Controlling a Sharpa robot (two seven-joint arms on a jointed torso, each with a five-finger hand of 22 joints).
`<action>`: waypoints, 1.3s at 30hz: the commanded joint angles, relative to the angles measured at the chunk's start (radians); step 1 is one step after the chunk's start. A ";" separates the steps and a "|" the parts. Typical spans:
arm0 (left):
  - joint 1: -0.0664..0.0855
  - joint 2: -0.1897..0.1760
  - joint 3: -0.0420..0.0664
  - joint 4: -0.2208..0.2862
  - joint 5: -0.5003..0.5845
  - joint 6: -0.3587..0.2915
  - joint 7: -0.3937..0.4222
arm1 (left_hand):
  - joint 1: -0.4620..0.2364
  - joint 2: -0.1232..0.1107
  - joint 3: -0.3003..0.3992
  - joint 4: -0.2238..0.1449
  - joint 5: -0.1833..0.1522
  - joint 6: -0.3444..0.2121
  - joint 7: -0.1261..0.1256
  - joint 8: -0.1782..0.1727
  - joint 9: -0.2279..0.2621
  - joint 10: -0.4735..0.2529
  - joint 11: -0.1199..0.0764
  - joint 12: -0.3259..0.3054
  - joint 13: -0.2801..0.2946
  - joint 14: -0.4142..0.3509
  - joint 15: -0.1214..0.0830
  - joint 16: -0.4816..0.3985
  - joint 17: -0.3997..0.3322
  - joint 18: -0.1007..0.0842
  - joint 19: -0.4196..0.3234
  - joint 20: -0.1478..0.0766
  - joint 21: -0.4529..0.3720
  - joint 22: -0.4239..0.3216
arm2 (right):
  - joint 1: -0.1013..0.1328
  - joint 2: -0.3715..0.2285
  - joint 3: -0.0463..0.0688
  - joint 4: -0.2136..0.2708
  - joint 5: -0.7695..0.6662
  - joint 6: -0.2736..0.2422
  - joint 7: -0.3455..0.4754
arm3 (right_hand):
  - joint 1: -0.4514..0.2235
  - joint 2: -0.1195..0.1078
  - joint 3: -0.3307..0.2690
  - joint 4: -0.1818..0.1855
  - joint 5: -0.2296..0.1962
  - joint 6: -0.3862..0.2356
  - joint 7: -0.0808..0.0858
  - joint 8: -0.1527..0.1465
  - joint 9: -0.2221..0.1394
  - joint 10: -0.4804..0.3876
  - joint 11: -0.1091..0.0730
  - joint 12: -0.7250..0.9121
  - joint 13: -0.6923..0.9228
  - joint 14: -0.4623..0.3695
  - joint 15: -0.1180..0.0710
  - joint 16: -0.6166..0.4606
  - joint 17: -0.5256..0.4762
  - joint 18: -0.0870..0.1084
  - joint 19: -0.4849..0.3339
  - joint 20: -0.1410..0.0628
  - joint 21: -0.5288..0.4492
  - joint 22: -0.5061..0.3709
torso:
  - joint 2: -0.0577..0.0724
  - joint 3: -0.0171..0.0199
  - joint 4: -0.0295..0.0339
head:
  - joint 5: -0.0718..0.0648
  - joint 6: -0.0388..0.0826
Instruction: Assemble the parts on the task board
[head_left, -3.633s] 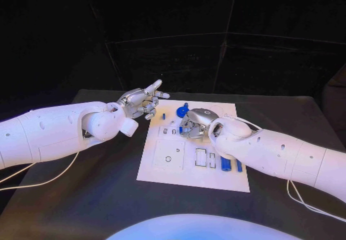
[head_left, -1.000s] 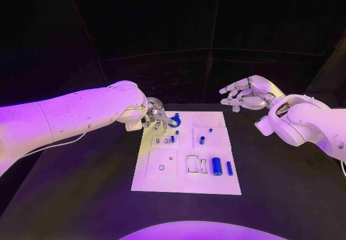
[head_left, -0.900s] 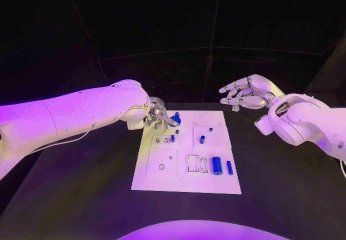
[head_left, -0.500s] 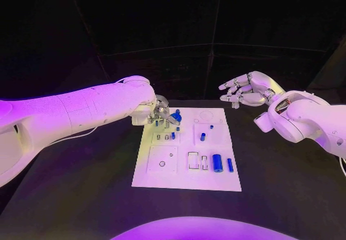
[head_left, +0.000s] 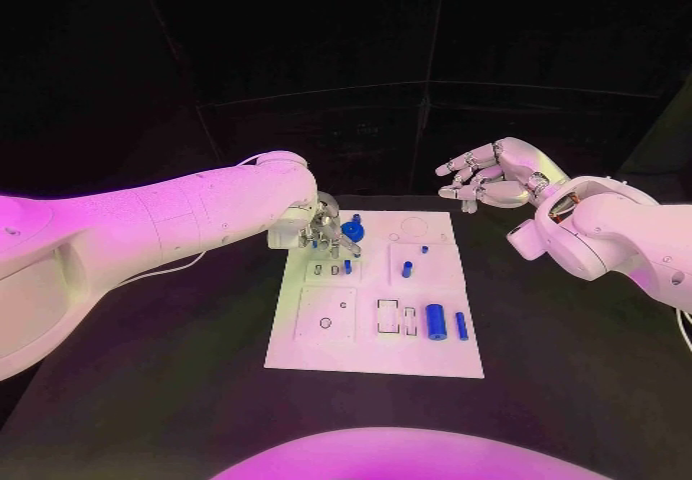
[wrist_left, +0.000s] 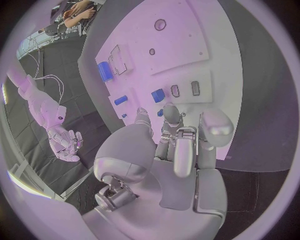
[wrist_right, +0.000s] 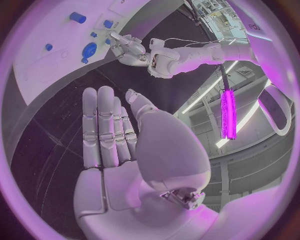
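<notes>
I have the left hand (head_left: 320, 228) low over the task board's (head_left: 346, 340) far left corner, fingers bunched just left of a round blue part (head_left: 352, 231) there; I cannot tell whether it truly grips anything. My right hand (head_left: 488, 175) hangs in the air well beyond the board's far right corner, fingers spread, holding nothing. Two blue cylinders (head_left: 436, 320) lie near the board's near right edge.
</notes>
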 joint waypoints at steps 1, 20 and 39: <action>-0.003 0.007 0.001 -0.008 -0.009 0.038 -0.009 | -0.008 0.002 -0.003 0.005 -0.006 0.007 -0.004 0.007 0.001 0.006 0.000 0.004 0.002 0.093 -0.007 0.003 0.192 -0.013 0.007 0.002 0.004 0.003 | 0.002 0.004 0.001 -0.002 -0.001 0.012 0.013 | -0.002 0.000 0.004 -0.001 0.007 -0.004 -0.001 0.005 0.000 -0.006 0.003 -0.005 -0.002 -0.008 0.002 -0.005 -0.002 0.012 0.001 0.003 -0.004 -0.001 | 0.001 0.0001 -0.0014 | 0.000 -0.003; -0.018 0.032 0.001 -0.028 -0.008 0.047 -0.008 | 0.018 0.012 0.013 -0.009 -0.004 0.011 -0.008 0.024 0.010 0.008 -0.004 0.007 0.006 0.093 -0.011 0.004 0.193 -0.014 0.008 -0.001 0.013 0.016 | 0.002 0.020 0.001 -0.013 -0.010 0.018 0.003 | -0.005 -0.001 0.009 0.000 0.039 -0.006 -0.001 0.011 0.001 -0.004 0.003 -0.002 -0.013 -0.005 0.001 -0.008 -0.001 0.013 0.005 0.003 -0.009 -0.004 | 0.001 -0.0005 0.0012 | 0.002 -0.013; -0.023 0.043 0.001 -0.041 -0.003 0.047 -0.009 | 0.065 0.037 0.068 -0.048 -0.003 0.000 -0.009 0.039 0.020 0.007 -0.006 0.007 0.008 0.092 -0.012 0.004 0.192 -0.015 0.005 -0.003 0.018 0.022 | 0.002 0.028 0.000 -0.020 -0.011 0.021 0.000 | -0.010 0.000 0.011 0.003 0.049 -0.006 -0.001 0.013 0.001 -0.004 0.003 0.000 -0.017 -0.004 0.001 -0.009 0.000 0.012 0.007 0.003 -0.010 -0.005 | 0.001 -0.0007 0.0009 | 0.003 -0.018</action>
